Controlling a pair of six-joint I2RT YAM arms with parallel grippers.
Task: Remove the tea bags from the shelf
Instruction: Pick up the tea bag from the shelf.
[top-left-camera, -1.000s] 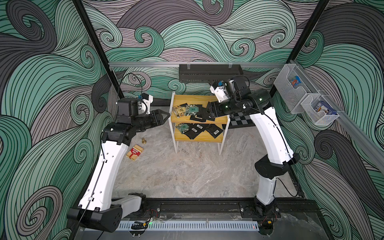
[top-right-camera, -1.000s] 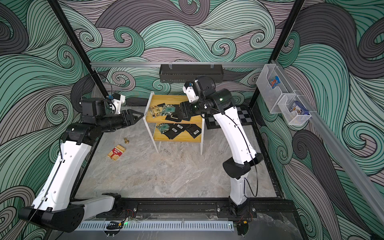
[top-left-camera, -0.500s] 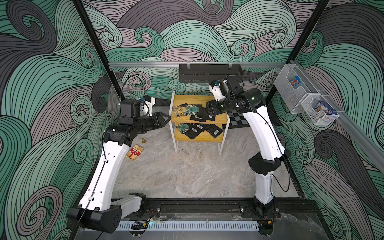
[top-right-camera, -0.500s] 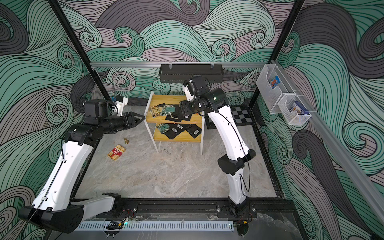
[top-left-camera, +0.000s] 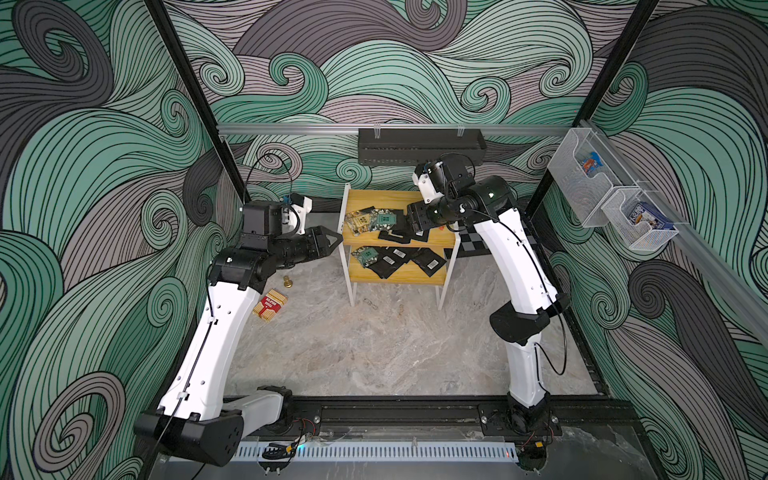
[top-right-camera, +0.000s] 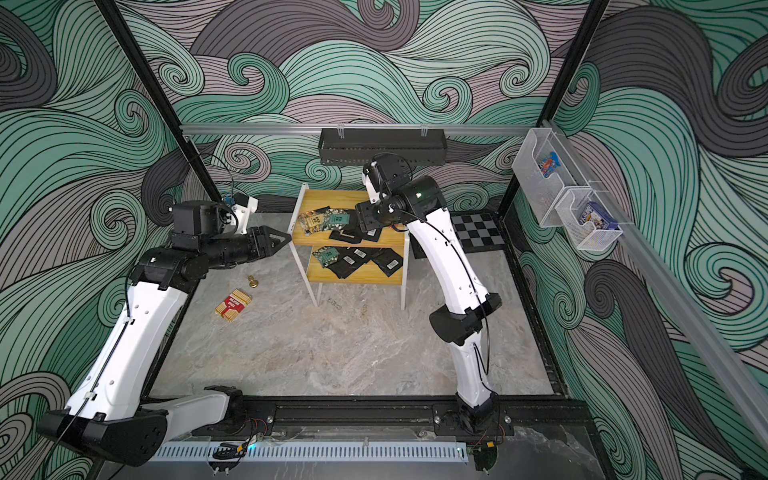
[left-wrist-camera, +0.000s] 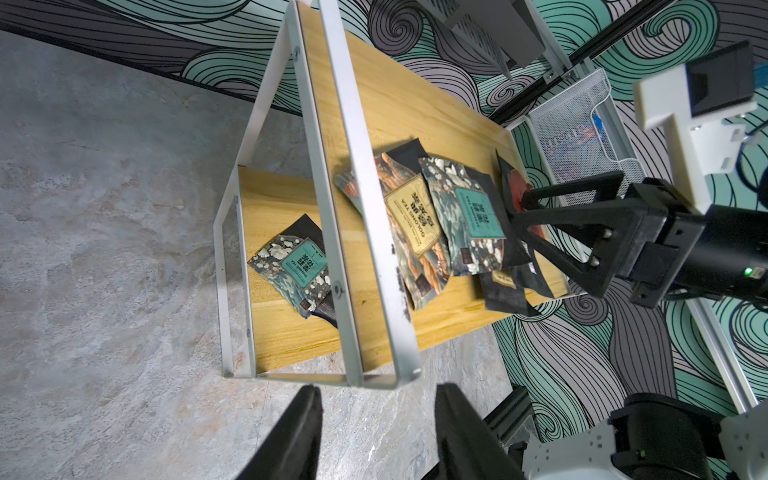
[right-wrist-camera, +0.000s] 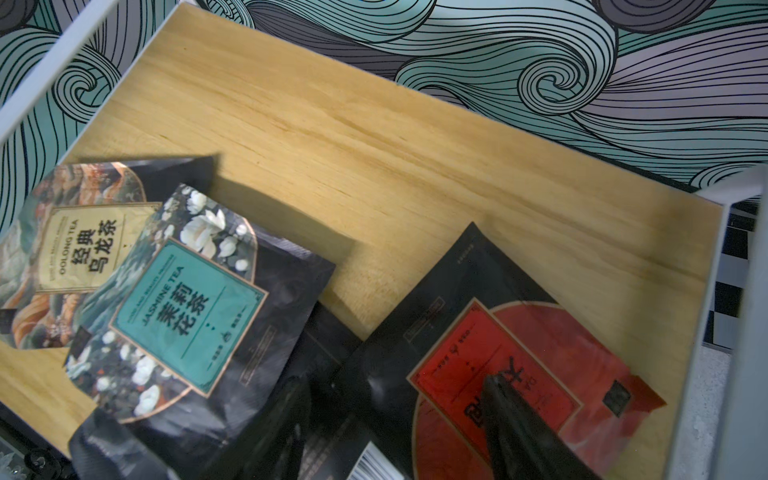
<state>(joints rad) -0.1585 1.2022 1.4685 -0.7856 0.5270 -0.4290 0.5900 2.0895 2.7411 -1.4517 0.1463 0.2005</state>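
Note:
The shelf stands at the back of the marble floor. Tea bags lie on its upper board and its lower board. My right gripper hovers open over the upper board's sachets. One finger rests over a red-fronted tea bag and the other over a black one. A teal jasmine bag and a yellow oolong bag lie beside them. My left gripper is open and empty, just short of the shelf's white end frame.
A red-and-cream box and a small brass piece lie on the floor under my left arm. A black rack hangs on the back wall. White mesh baskets are on the right wall. A checkered mat lies to the right of the shelf.
My right arm has reached further left over the upper board and its jaws have spread a little. My left gripper has edged slightly toward the shelf.

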